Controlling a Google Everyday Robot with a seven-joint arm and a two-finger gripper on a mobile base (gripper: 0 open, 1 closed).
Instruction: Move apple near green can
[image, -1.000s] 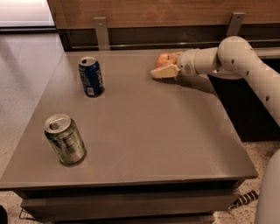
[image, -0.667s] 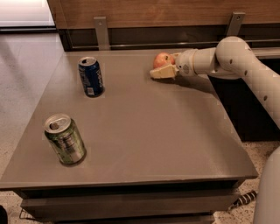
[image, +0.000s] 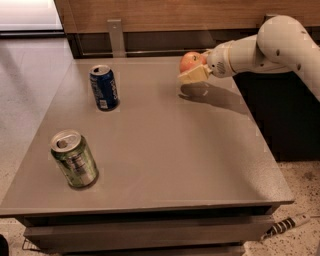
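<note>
The apple is red-orange with yellowish patches and sits between my gripper's fingers, lifted a little above the table; its shadow falls on the tabletop below. My gripper is shut on the apple at the far right part of the table, at the end of the white arm that reaches in from the right. The green can stands upright near the table's front left corner, far from the apple.
A dark blue can stands upright at the far left of the grey table. A wooden wall panel and a metal bracket lie behind the table. A power strip lies on the floor at the right.
My gripper has lifted the apple off the tabletop and moved it slightly to the right. The cans have not moved.
</note>
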